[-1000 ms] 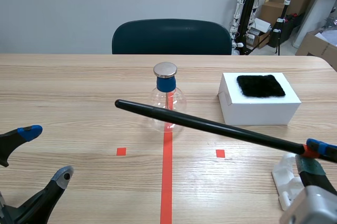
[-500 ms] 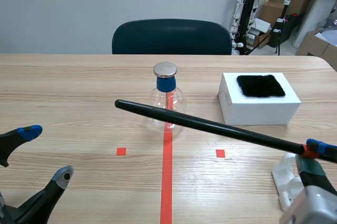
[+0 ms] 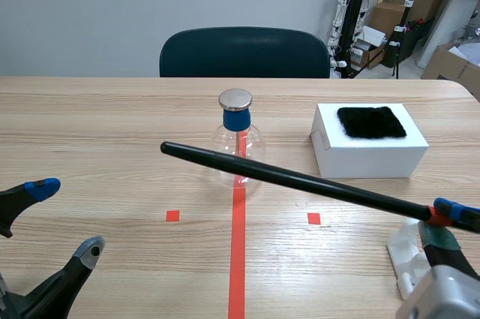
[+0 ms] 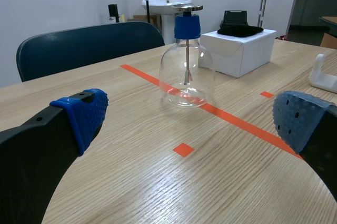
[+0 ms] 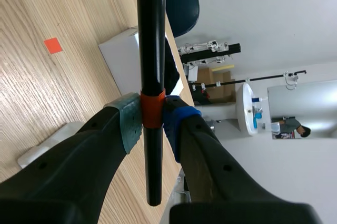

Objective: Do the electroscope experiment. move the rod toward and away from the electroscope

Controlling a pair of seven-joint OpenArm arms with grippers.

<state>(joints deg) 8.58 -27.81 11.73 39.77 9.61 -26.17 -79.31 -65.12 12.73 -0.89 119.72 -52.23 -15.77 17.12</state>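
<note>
The electroscope (image 3: pixel 238 139) is a clear round flask with a blue neck and a flat metal cap, standing on the red tape line at the table's middle; it also shows ahead of my left gripper (image 4: pixel 184 129). A long black rod (image 3: pixel 292 179) with an orange band runs from my right gripper (image 3: pixel 444 220) at the lower right up and leftward, crossing in front of the flask. My right gripper (image 5: pixel 152 118) is shut on the rod (image 5: pixel 150 50) at the orange band. My left gripper (image 3: pixel 56 221) stands open and empty at the lower left.
A white box (image 3: pixel 367 146) with a black fur cloth (image 3: pixel 370 121) on top stands right of the flask. A white holder (image 3: pixel 409 255) lies near my right gripper. A dark chair (image 3: pixel 244 52) is behind the table's far edge.
The rod's tip has shifted very slightly leftward in front of the flask. The left arm has not moved.
</note>
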